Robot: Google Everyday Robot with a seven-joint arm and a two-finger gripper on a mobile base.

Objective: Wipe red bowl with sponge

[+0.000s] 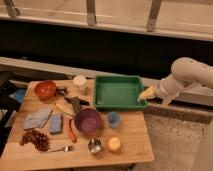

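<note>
Table (132, 135) of pale wood, seen from above. Red bowl (45, 89) stands at the upper left of the tabletop. Below it, grey-blue cloth (36, 119) and sponge (56, 123) lie side by side, the sponge left of the purple bowl (88, 120). Green tray (119, 92) occupies the upper right. End effector (147, 93), by the tray's right rim at the right of the frame, has its fingers apart and grips nothing.

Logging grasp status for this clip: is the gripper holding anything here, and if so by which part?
Nothing is held. The gripper hangs open and empty by the green tray's right edge; the sponge lies untouched on the table.
</note>
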